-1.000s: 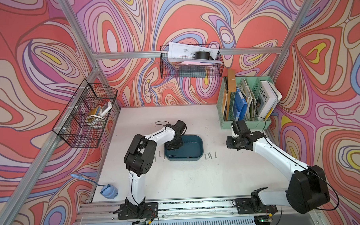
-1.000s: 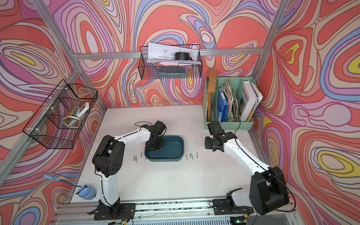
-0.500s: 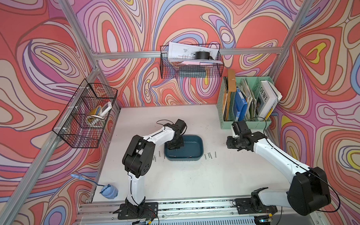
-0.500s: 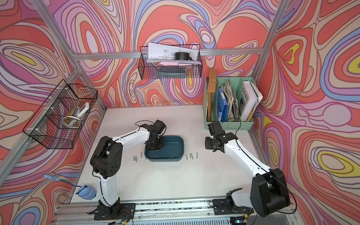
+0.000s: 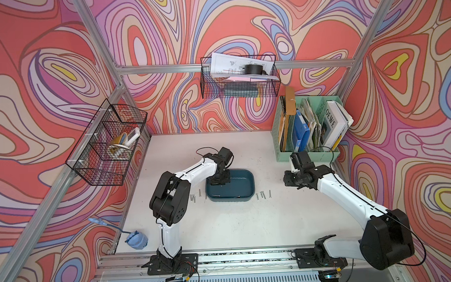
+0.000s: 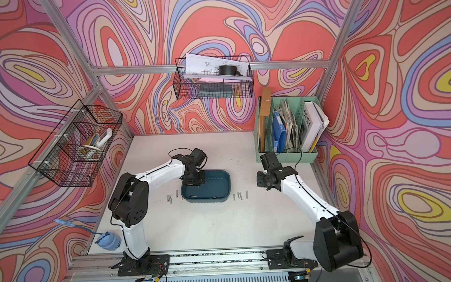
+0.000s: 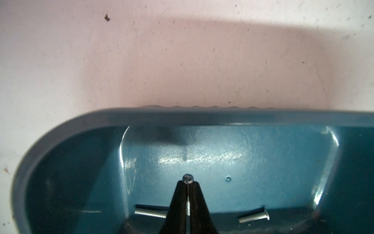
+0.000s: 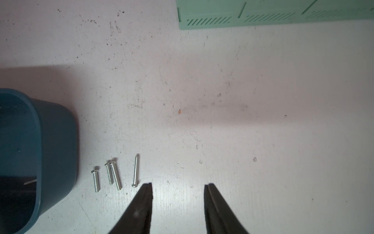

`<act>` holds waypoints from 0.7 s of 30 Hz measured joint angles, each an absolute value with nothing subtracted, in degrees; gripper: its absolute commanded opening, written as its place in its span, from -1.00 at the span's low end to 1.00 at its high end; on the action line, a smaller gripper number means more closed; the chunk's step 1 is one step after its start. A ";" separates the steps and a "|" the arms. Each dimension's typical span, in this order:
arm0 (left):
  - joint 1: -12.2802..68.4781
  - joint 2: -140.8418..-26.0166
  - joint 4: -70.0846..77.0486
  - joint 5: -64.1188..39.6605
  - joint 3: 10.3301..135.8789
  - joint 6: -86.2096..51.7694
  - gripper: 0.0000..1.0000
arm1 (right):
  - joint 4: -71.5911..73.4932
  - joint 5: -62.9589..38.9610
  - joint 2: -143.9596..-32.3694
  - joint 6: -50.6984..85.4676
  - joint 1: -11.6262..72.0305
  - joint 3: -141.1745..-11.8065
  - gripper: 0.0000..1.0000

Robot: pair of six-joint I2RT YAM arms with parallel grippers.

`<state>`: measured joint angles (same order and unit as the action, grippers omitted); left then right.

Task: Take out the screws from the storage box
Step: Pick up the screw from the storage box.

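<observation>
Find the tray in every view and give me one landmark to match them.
Top view: tray at mid-table.
Top view: tray at mid-table again.
Left wrist: tray close up, rim and floor showing.
Right wrist: one rounded end of the tray at the frame's edge, beside four screws.
Landmark: green organizer, absent from the left wrist view.

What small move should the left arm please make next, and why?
Probably lift the left tool straight up. It is shut on a screw inside the storage box, and the box's raised rim stands between it and the loose screws on the table.
</observation>
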<state>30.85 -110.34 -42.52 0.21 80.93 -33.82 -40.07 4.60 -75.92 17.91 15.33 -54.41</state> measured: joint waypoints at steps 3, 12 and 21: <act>30.83 -109.93 -42.50 0.19 80.93 -32.93 -0.81 | -40.03 4.47 -76.05 17.91 15.33 -54.41 -0.12; 30.85 -109.86 -42.50 -0.03 80.93 -31.44 -0.82 | -39.81 3.99 -77.25 17.89 15.33 -54.41 -0.13; 30.85 -109.86 -43.00 0.21 80.90 -31.18 -0.82 | -39.81 3.99 -77.25 17.89 15.33 -54.41 -0.13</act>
<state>30.85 -109.86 -43.00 0.21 80.90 -31.18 -39.81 3.99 -77.25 17.89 15.33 -54.41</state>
